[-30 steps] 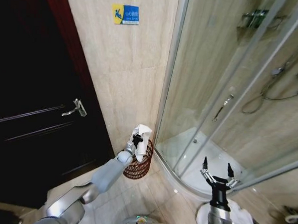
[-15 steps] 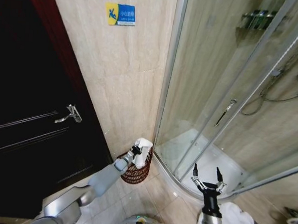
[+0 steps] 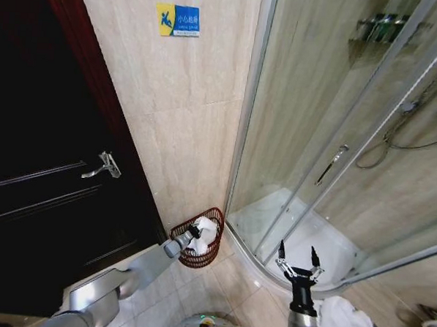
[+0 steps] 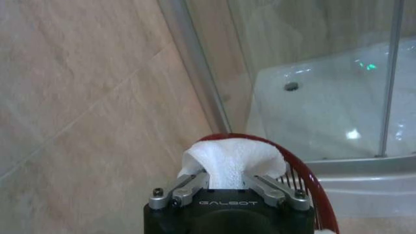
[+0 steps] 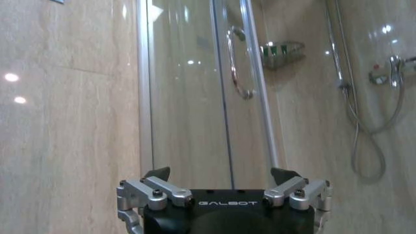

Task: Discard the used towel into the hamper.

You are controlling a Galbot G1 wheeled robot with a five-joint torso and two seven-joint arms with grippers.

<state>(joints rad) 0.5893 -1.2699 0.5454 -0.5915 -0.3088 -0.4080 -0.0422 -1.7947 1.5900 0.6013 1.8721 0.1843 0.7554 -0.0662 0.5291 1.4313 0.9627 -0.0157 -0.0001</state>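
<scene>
While inside hamper (image 3: 198, 238): gripped towel (image 3: 205, 232).

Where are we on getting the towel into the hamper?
Done: the left gripper has carried the towel to the hamper and holds it inside the rim. In hand: jaws shut on the towel, with the hamper's rim beneath. Left: release. The right gripper waits open by the shower.

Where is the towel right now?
In the head view the white towel is at the mouth of the hamper, gripped by the left gripper, in the floor corner between the dark door and the shower enclosure.
</scene>
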